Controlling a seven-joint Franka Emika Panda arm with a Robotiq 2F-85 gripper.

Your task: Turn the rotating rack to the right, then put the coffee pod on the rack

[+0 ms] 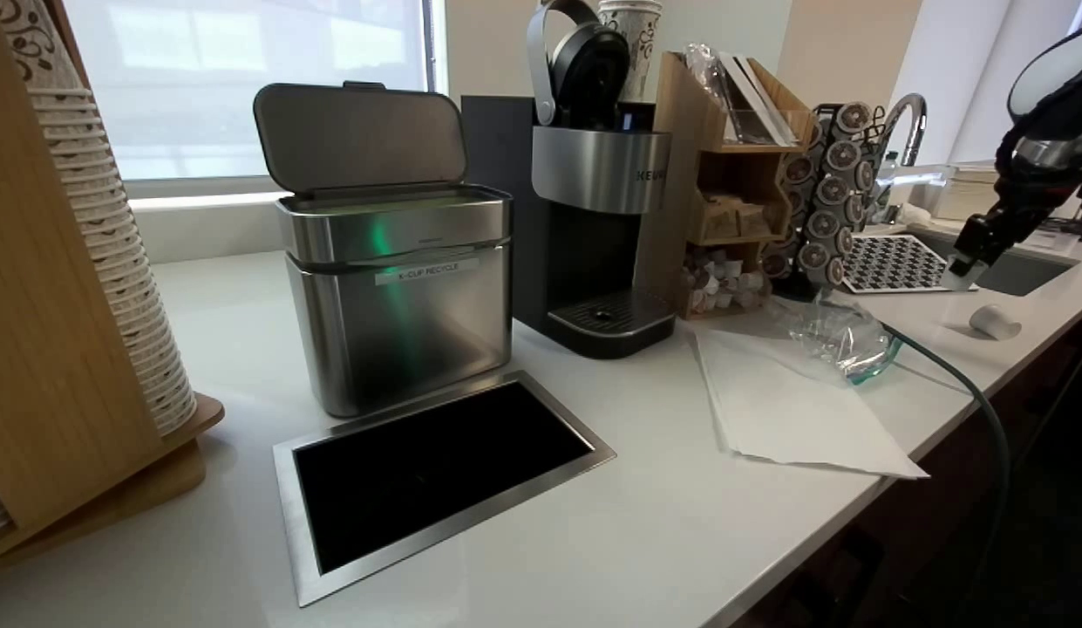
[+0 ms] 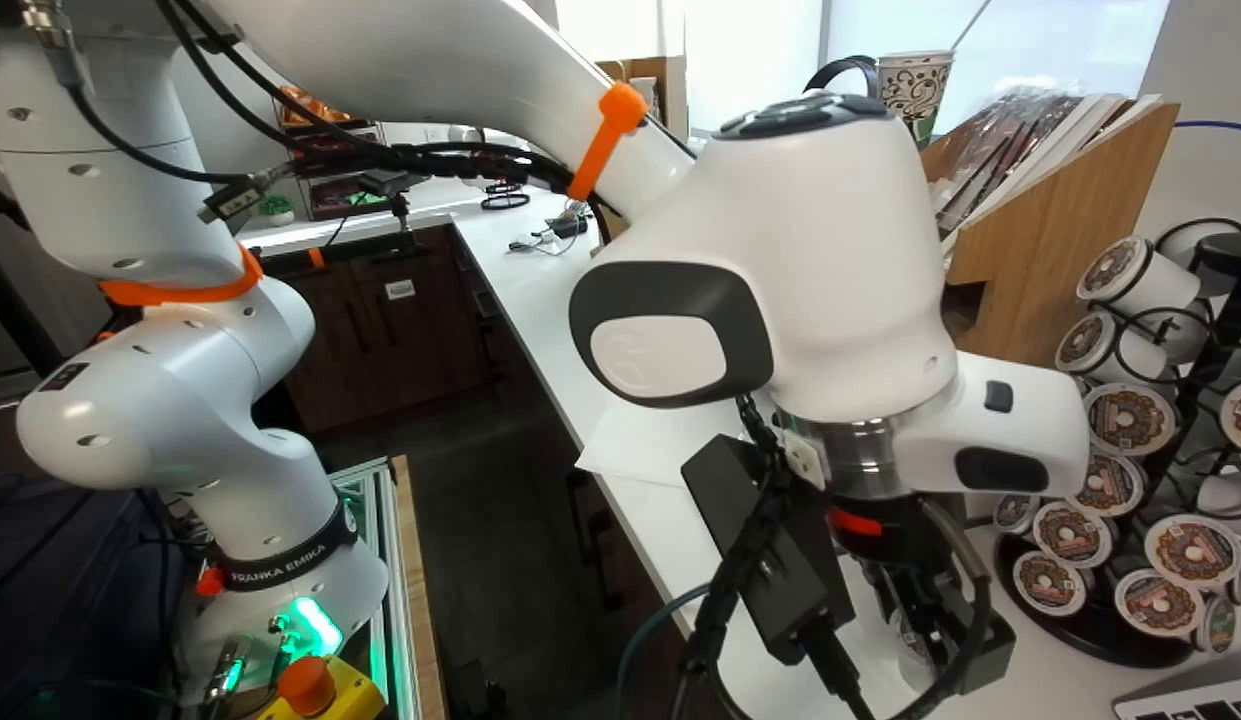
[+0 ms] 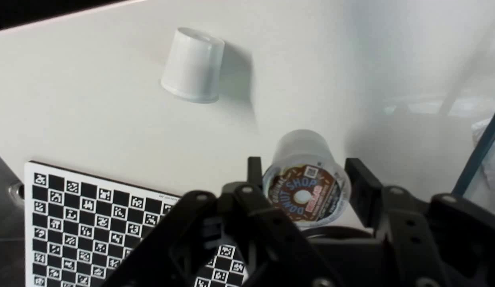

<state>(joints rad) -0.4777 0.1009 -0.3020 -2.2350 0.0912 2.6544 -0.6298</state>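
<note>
Pinching a coffee pod point(image 3: 303, 187) over the counter point(image 1: 680, 523)

To be read on the pod's lid: "ORIGINAL DONUT SHOP", with smaller print too blurred to make out. Labelled "K-CUP RECYCLE": a steel bin point(image 1: 410, 314), set toward the counter's back edge. Just beside it, branded "KEU" before curving out of sight: a coffee machine point(image 1: 602, 170). Around the foot of the robot arm point(image 2: 480, 70): "FRANKA EMIKA".

Parted only to the pod's breadth: the jaws of the gripper point(image 3: 305, 175), with fingertips point(image 3: 254, 171) touching both sides of it. Held lid toward the wrist camera, between the counter's front edge and the rotating rack point(image 2: 1100, 632). On that rack, many more pods point(image 2: 1132, 418) with round, patterned lids, too small to read in the first exterior view. Lying near the rack: a checkered board point(image 3: 87, 223). Nearer the front edge, apart from the fingers: a loose white pod point(image 3: 193, 67). Reaching that same edge: white sheets point(image 1: 793, 410), with a clear plastic bag point(image 1: 841, 336) beside them.
</note>
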